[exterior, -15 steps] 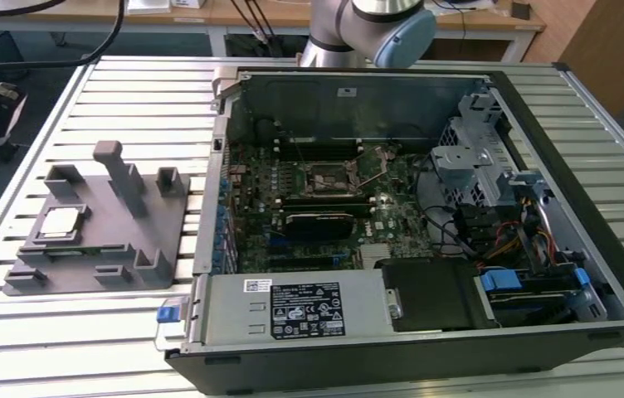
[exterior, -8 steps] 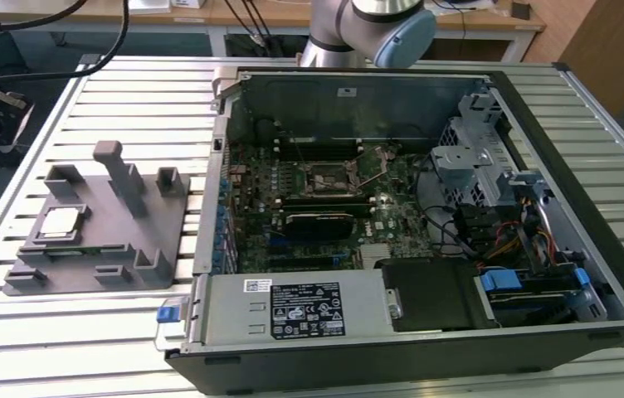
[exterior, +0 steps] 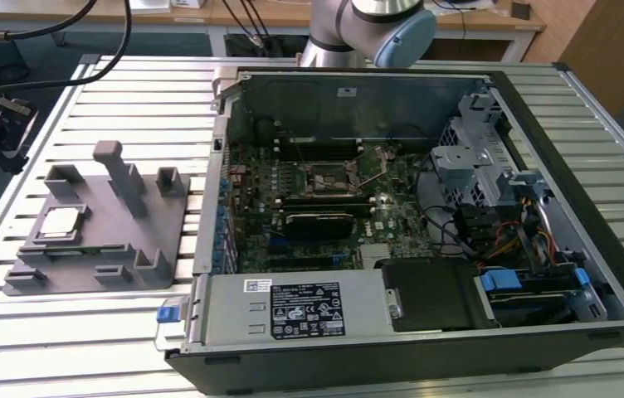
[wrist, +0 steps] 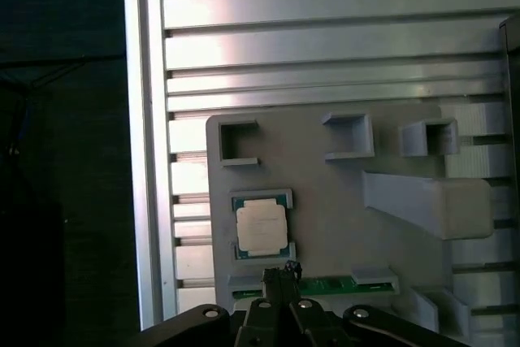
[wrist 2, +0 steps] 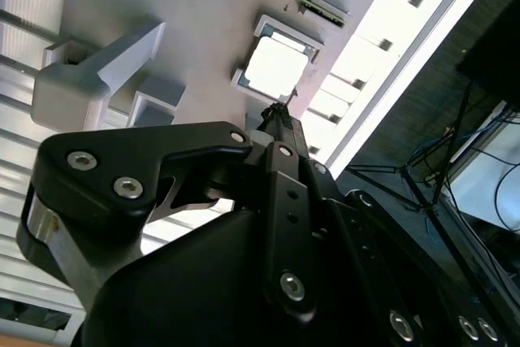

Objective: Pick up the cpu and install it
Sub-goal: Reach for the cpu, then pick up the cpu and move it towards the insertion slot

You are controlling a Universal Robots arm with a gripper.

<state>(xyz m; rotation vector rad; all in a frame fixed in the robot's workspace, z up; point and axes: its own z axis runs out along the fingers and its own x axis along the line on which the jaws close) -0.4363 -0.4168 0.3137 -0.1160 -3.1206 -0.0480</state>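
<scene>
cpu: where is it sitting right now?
The cpu lies in a square pocket of the grey tray, at the exterior view's left, beside the open computer case, not inside it.

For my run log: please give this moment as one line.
cpu: in grey tray recess, not held | gripper: shut, empty, over grey tray near cpu | install: not done

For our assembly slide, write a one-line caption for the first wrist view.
Gripper above the grey tray, tip near the cpu lying in its recess.
</scene>
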